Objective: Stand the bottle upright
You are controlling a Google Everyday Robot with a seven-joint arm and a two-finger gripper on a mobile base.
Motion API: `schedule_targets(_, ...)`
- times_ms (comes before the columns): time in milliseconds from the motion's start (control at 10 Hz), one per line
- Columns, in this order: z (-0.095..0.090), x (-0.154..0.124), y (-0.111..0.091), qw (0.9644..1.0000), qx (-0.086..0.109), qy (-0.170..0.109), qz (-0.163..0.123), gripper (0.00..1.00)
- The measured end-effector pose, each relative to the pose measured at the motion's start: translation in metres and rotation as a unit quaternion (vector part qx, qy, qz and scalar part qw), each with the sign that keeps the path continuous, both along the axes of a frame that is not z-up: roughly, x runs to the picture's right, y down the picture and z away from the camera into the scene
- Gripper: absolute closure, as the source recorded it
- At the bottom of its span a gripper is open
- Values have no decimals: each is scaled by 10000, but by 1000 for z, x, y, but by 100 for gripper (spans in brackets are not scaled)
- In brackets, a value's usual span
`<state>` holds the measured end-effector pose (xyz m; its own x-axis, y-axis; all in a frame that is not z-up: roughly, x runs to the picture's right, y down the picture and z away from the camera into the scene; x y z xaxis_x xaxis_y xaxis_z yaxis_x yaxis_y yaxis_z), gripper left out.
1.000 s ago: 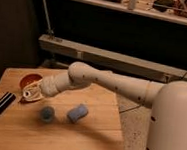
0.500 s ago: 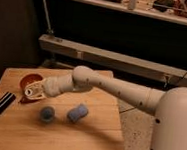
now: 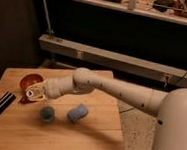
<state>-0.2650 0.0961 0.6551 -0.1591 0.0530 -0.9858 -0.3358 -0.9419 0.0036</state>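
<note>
1. My claw (image 3: 35,92) hangs well above the left part of the wooden counter (image 3: 95,140), just beside a reddish bowl-like thing (image 3: 29,80). I cannot tell whether it is spread or pressed together.
2. A flat blue sponge-like thing lies near the counter's middle, apart from the claw.
3. A small blue cup (image 3: 46,114) stands just beside the sponge-like thing, between it and a dark flat pad (image 3: 1,104).
</note>
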Motion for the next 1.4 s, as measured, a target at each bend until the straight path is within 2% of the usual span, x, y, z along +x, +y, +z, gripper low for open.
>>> schedule_targets(200, -6, 3, 3, 9999, -30, 103, -131, 92)
schedule_targets(500, -13, 2, 4, 9995, 29, 88, -317, 92)
schedule_targets(1000, -13, 2, 5, 9994, 28, 87, -332, 92)
schedule_targets(1100, -14, 3, 7, 9994, 86, 75, -339, 92)
schedule_targets(1200, -15, 5, 13, 9993, 169, 1, -347, 92)
schedule_targets(1400, -21, 4, 27, 9993, 111, -192, -295, 92)
